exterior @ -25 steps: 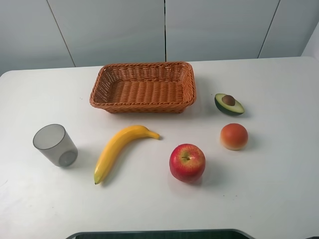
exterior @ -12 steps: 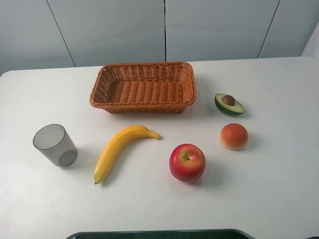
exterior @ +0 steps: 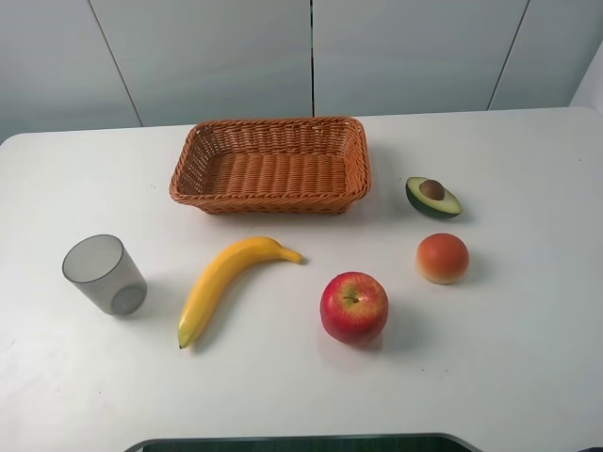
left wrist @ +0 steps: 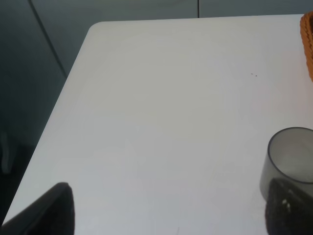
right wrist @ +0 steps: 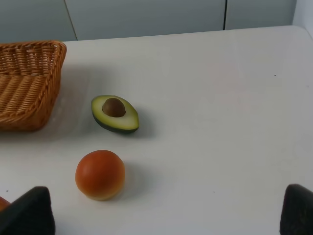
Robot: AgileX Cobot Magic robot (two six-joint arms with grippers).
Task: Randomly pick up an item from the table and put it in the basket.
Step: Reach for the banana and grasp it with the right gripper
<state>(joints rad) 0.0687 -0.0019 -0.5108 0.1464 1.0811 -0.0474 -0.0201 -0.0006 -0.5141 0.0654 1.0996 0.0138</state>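
Note:
The yellow banana lies on the white table, in front of the basket and left of centre; it shows in neither wrist view. The woven orange-brown basket stands empty at the back centre; a corner shows in the right wrist view and an edge in the left wrist view. Neither gripper shows in the high view. My left gripper is open and empty above the table's left part, near the cup. My right gripper is open and empty above the table's right part, near the round fruit.
A grey translucent cup stands at the left, also in the left wrist view. A red apple, a round orange-red fruit and an avocado half lie at the right.

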